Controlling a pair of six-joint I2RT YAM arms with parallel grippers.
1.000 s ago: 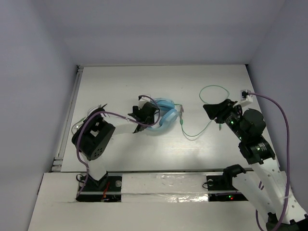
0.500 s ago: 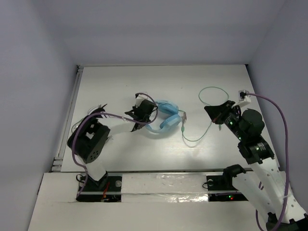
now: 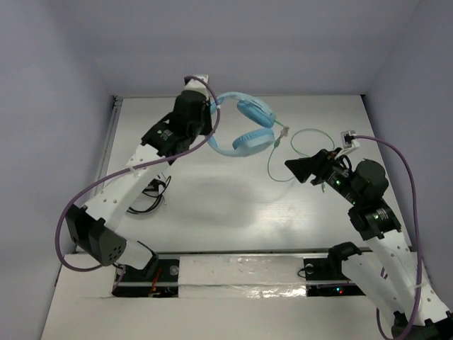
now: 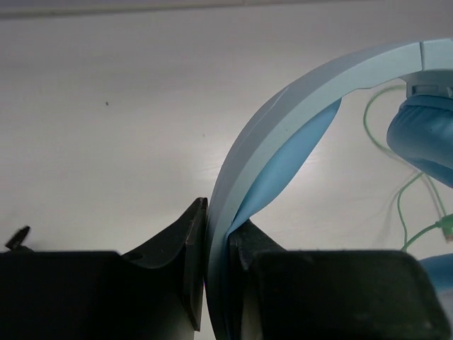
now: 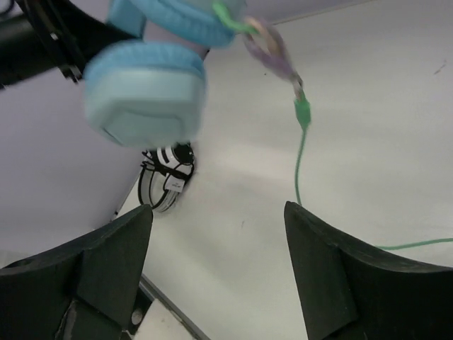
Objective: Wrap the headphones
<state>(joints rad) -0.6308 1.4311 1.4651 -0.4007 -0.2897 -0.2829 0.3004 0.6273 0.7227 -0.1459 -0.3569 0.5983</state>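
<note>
A: Risk?
B: Headphones (image 3: 244, 127) are hanging in air over the table (image 3: 212, 205), far-centre. Left gripper (image 4: 218, 237) is pinching only the headband (image 4: 283, 92), so it could be slipping/swinging. Cable (image 3: 282, 157) is trailing, may snag.
A: Pose?
B: L arm (image 3: 134, 177) is reaching far and high. Right gripper (image 5: 216, 244) is hovering nr the cable, jaws spread, holding nothing.

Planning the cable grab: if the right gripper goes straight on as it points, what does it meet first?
Likely the pale green cable hanging from the headphones, just ahead of the open right gripper; depth is unclear.
</note>
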